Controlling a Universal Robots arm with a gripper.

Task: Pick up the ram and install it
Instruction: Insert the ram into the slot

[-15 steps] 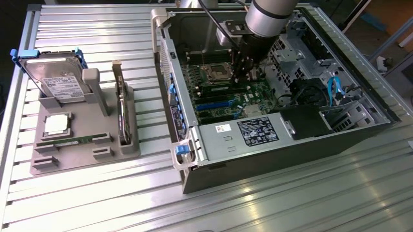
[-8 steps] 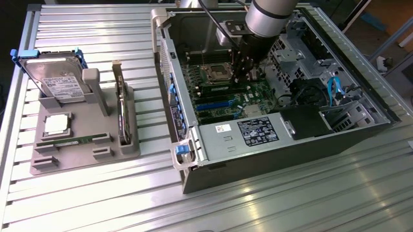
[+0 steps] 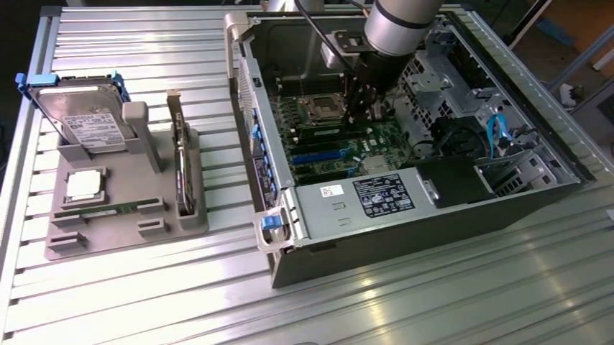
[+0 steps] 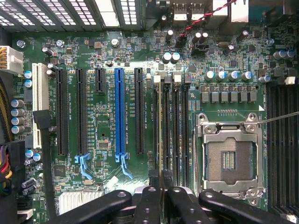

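The arm reaches down into the open computer case (image 3: 287,237), which lies on its side so that the motherboard (image 4: 103,51) faces upward and the slots can be entered from above.

**Gripper.** The gripper (image 4: 161,182) is clamped on the ram (image 4: 160,135). The two fingers (image 4: 150,196) stand nearly together, with only the thin board between them. Holding the flat faces leaves the contact edge free to enter a slot.

**Location of the ram.** In the wrist view the ram appears edge-on as a narrow pale line. It runs along one of the black memory slots between the long black expansion slot (image 4: 139,112) and the empty CPU socket (image 4: 229,158). The stick is parallel to that slot and directly over it. Whether its edge has already entered the slot cannot be determined. By my judgement the work stands at the insertion stage, with pickup complete.

**Surroundings.**
- The blue expansion slot (image 4: 120,112) is well clear of the fingers.
- On the exterior view's left, a grey parts fixture (image 3: 125,233) sits on the slatted table (image 3: 144,302). It holds the hard drive (image 3: 82,118) and the expansion card (image 3: 180,165) upright, so a gripper can reach their faces.
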